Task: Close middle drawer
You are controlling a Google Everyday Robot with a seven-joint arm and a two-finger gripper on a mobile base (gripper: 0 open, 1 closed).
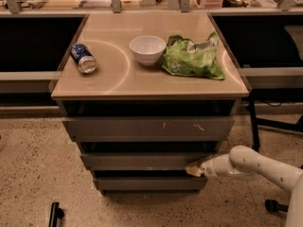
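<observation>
The middle drawer is a plain grey-brown front panel in the cabinet, below the scratched top front and above the bottom front. It stands out only a little, with a dark gap above it. My gripper comes in from the right on a white arm. Its pale tip touches the right end of the middle drawer's front, at its lower corner.
On the cabinet top lie a blue can on its side, a white bowl and a green chip bag. Dark counters flank the cabinet. A chair base stands at the right. A small black object lies on the speckled floor.
</observation>
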